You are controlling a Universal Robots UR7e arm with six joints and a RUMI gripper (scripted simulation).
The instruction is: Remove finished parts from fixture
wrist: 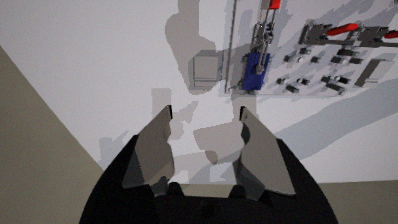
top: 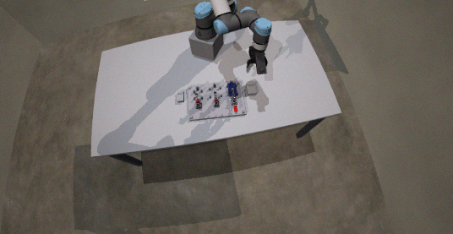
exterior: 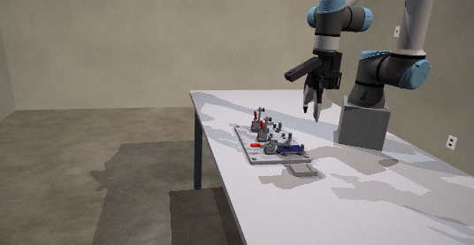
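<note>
My gripper [top: 250,65] [exterior: 310,115] [wrist: 205,106] is open and empty, above the table behind the fixture. One grey finished part [top: 252,89] [exterior: 302,169] [wrist: 205,67] lies flat on the table beside the fixture's end near the blue blank. The other grey part [top: 180,97] [wrist: 373,71] lies on the table beside the opposite end; I cannot make it out in the exterior view. The blue blank [top: 230,89] [exterior: 290,149] [wrist: 254,76] sits in the fixture [top: 217,117] [exterior: 276,161] under its clamp. The other two nests hold no part.
Two clamps with raised red handles [top: 198,101] [exterior: 255,115] [wrist: 342,29] stand at the two nests without parts. The clamp at the blank has its red handle [top: 235,109] [exterior: 255,145] lying low. The arm's grey pedestal [top: 204,47] [exterior: 363,127] stands behind the fixture.
</note>
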